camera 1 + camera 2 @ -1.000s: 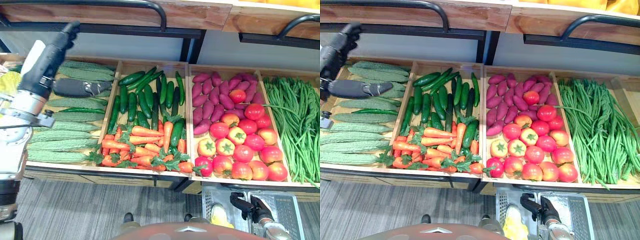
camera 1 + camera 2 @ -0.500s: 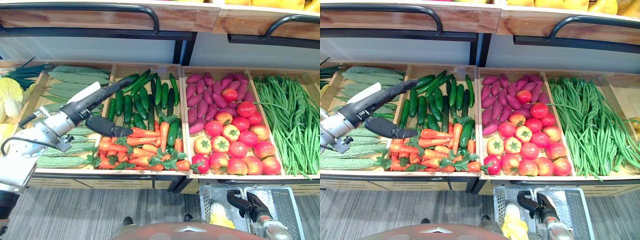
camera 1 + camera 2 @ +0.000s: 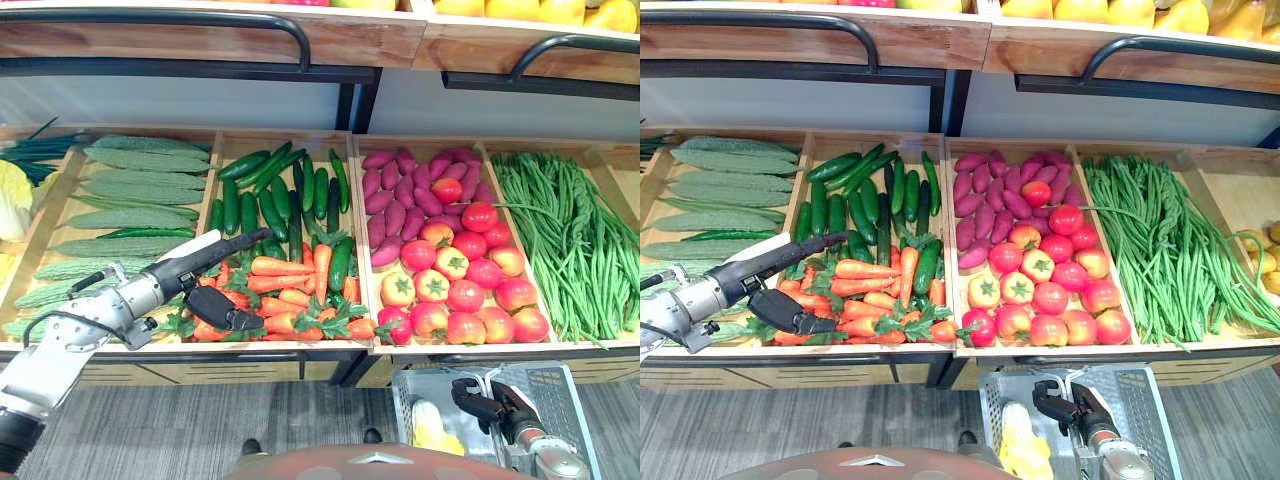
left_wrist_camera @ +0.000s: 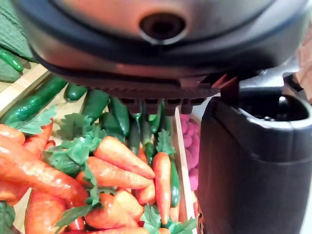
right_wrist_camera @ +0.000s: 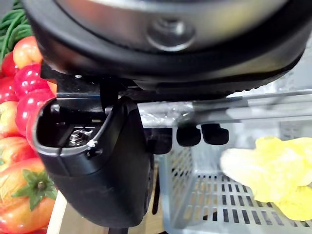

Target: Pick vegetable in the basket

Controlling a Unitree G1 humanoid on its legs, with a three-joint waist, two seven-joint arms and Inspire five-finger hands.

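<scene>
Lowered, left hand [image 3: 197, 276] hovers open-fingered over orange, leafy-topped carrots [image 3: 290, 268]; right hand [image 3: 496, 406] grips basket [image 3: 566, 408]

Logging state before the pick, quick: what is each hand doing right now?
Left hand: open, fingers straight over the carrots.
Right hand: shut on the basket handles.

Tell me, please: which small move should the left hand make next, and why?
Probably lower the left hand onto the carrots and close it round one. It hovers open just above them, holding nothing, while the right hand grips the basket below the shelf.
</scene>
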